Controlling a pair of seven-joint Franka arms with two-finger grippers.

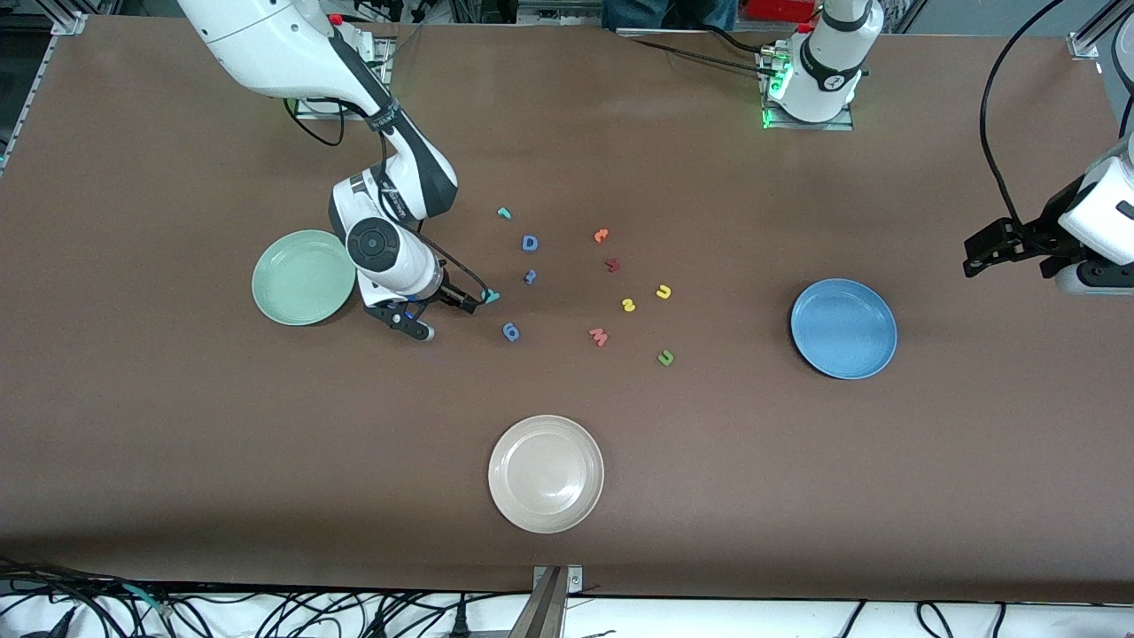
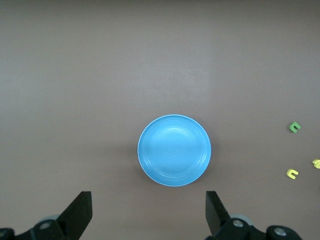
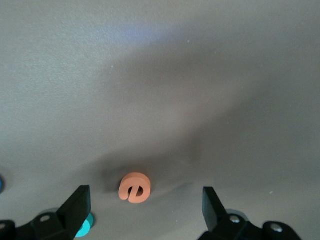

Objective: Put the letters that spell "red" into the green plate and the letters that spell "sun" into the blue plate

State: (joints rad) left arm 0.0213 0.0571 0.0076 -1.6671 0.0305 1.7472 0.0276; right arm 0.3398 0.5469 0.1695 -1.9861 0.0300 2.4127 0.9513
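My right tool (image 1: 446,317) is low over the brown desk (image 1: 177,443), just beside the round pale mint-green plate (image 1: 303,276), with its fingers spread wide and nothing in them. In the right wrist view, the tiny orange foam letter "e" (image 3: 134,187) lies flat on the desk between those fingers, touching neither. The tiny teal foam letter "d" (image 1: 490,296) sits right by one fingertip. The smaller teal foam "r" (image 1: 504,213) lies farther from the front camera, near a blue foam capital D (image 1: 530,243).

My left tool (image 1: 979,251) waits in the air at the left arm's end of the desk, fingers wide and empty, looking down on the round mid-blue plate (image 2: 174,150). Both plates are empty.

The yellow foam "s" (image 1: 628,305) and yellow foam "u" (image 1: 664,291) lie close together between the two plates. The green foam "n" (image 1: 665,357) lies nearer the front camera than the "u". A pink foam "w" (image 1: 599,337) lies beside the "s", and a round white plate (image 1: 546,474) sits nearest the camera.
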